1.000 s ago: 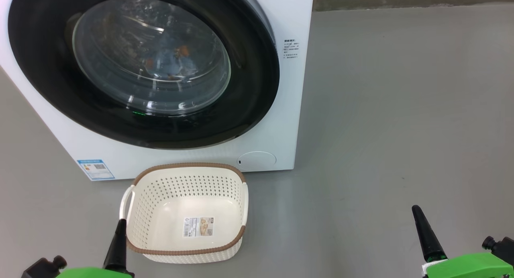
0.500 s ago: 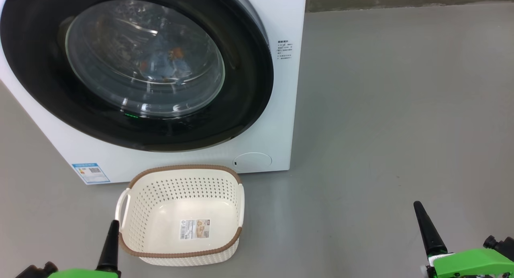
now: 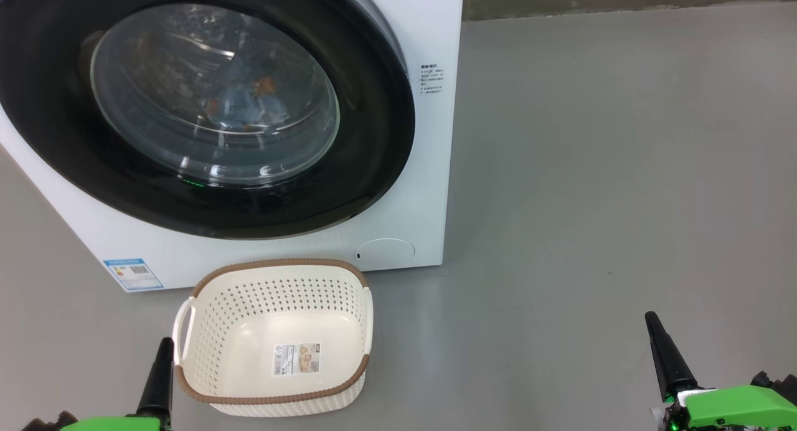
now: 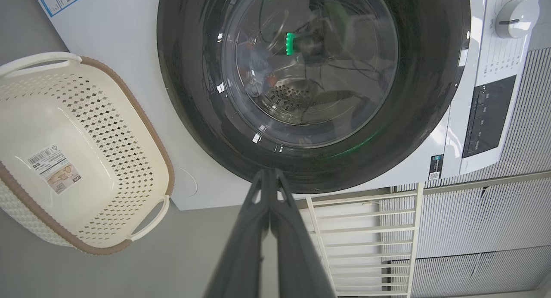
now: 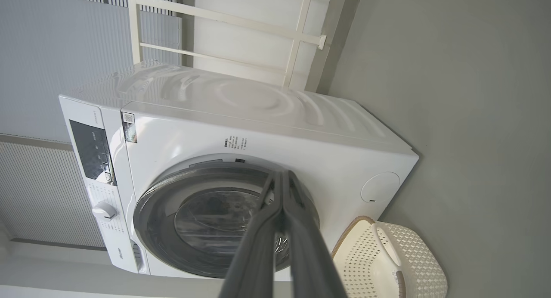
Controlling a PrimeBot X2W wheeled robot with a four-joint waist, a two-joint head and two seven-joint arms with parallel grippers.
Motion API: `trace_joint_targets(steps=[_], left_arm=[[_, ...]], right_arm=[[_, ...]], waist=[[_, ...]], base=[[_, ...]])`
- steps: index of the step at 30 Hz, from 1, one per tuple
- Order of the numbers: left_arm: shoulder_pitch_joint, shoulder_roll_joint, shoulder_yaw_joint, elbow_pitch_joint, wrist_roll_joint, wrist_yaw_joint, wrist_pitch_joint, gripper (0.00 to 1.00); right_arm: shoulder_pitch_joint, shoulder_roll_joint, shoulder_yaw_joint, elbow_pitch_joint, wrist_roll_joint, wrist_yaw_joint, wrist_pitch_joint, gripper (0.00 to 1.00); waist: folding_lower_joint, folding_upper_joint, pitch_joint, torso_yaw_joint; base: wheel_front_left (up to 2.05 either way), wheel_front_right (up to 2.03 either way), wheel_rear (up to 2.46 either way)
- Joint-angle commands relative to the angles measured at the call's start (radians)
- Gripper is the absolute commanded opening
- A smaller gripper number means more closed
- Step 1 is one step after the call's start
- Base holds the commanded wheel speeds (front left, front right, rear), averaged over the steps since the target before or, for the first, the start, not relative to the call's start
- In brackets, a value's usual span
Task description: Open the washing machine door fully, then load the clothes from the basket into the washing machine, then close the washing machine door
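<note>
The washing machine [image 3: 429,169] stands ahead with its door [image 3: 373,138] shut flat against the front. Through the glass I make out light-blue clothes [image 3: 249,101] with orange marks lying in the drum. The basket [image 3: 274,264] sits on the floor just before the machine and holds nothing but its label sticker. My left gripper [image 3: 165,342] is shut, its tip beside the basket's left handle. My right gripper [image 3: 651,317] is shut too, well above the floor far to the right. In the left wrist view the shut fingers [image 4: 269,172] point at the door's rim [image 4: 193,117].
Grey floor [image 3: 591,200] spreads to the right of the machine up to a wall base [image 3: 622,1]. The wrist views show a white rail frame [image 4: 366,229] and ribbed wall panels beside the machine, plus its knob [image 4: 514,11] and dark control panel [image 5: 92,149].
The whole head picture has shifted, so the camera has moved; machine and basket sit further left in it. Both grippers stay shut, the left one lower in the picture.
</note>
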Motion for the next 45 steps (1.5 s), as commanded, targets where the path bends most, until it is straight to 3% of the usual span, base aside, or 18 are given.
trace_joint_targets(steps=[1,16,45], left_arm=[[-0.045,0.012,0.041,-0.015,-0.038,-0.014,0.012,0.00],[-0.057,0.003,0.089,0.001,-0.182,-0.029,0.047,0.00],[-0.058,-0.003,0.098,0.002,-0.177,-0.030,0.054,0.00]], right_arm=[[-0.055,-0.012,0.016,-0.015,0.040,-0.001,0.009,0.00],[-0.082,-0.012,0.010,0.023,0.197,-0.001,0.032,0.00],[-0.083,-0.005,0.001,0.024,0.192,-0.001,0.040,0.00]], waist=[[0.0000,0.0000,-0.001,-0.003],[0.0000,0.0000,-0.003,-0.021],[0.0000,0.0000,-0.003,-0.021]], base=[[0.00,0.00,0.00],[0.00,0.00,0.00],[0.00,0.00,0.00]])
